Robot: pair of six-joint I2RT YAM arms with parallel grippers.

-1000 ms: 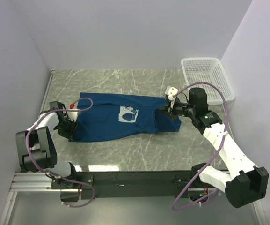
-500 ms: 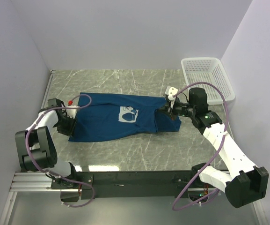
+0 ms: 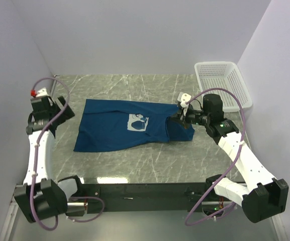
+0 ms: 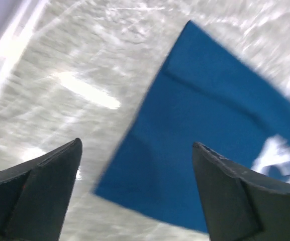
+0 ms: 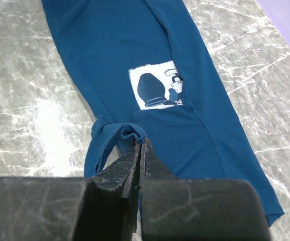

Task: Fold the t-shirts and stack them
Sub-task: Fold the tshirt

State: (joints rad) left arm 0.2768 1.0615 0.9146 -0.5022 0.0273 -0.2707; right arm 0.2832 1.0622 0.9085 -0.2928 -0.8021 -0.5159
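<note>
A dark blue t-shirt (image 3: 114, 131) lies stretched out lengthwise on the marble table, its pale square print (image 3: 138, 121) near the middle. My right gripper (image 3: 177, 118) is at its right end, shut on a bunched fold of the t-shirt (image 5: 134, 45) that rises at the fingertips (image 5: 140, 142). My left gripper (image 3: 62, 108) hangs above the table, left of the shirt and clear of it. In its wrist view the left gripper (image 4: 136, 143) is open and empty, with the t-shirt's (image 4: 210, 115) left corner below, blurred.
A white mesh basket (image 3: 215, 65) stands at the table's back right corner. Pale walls close in the left, back and right sides. The table's (image 3: 134, 160) bare marble runs in front of and behind the shirt.
My left gripper has opened, let go of the shirt's left edge, and risen back toward the left wall. The right gripper and the shirt's right end have not moved.
</note>
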